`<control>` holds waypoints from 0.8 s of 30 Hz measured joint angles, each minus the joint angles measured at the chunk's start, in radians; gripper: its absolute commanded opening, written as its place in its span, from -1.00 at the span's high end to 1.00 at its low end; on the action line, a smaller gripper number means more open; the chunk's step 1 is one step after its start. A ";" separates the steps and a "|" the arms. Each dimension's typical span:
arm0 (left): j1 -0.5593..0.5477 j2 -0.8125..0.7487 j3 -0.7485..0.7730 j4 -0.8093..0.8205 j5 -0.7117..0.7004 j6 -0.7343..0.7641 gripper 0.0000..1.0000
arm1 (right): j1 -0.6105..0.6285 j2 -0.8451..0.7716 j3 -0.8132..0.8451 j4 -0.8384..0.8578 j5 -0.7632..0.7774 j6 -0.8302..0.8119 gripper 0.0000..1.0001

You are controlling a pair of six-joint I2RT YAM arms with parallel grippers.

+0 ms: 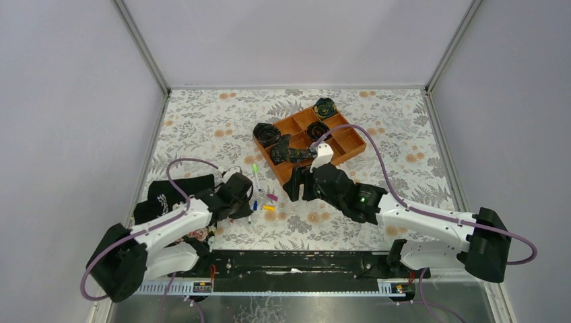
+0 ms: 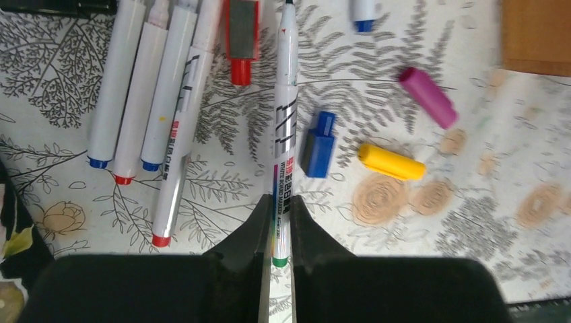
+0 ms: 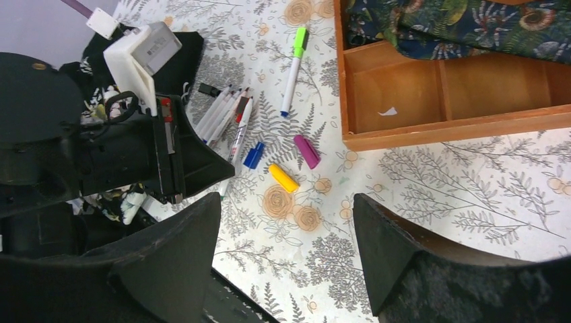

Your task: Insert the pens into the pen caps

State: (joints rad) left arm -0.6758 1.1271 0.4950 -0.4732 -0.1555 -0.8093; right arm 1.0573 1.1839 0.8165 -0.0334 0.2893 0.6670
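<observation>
Pen [image 2: 285, 121], slim white cylinder, in left end effector [image 2: 279, 214].

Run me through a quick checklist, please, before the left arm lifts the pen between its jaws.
1. Left jaws shut on the pen: ok, gripped near its green end.
2. Writing tip bare and pointing away from the jaws: ok.
3. Blue cap clear of the held pen: ok; there is a gap between it and the barrel.
4. Yellow cap and magenta cap lying loose: ok.
5. Green cap free to use: not ok; it appears to sit on another pen.
6. Right jaws open and empty: ok.
</observation>
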 measured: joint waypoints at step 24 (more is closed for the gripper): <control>-0.012 -0.416 -0.054 0.385 0.547 0.142 1.00 | -0.085 0.135 -0.027 0.227 -0.346 0.167 -0.06</control>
State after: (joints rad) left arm -0.6876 0.7109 0.4412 -0.0883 0.3920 -0.6678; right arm 0.9718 1.3186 0.7895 0.1940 -0.0570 0.8337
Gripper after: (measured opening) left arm 0.058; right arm 0.684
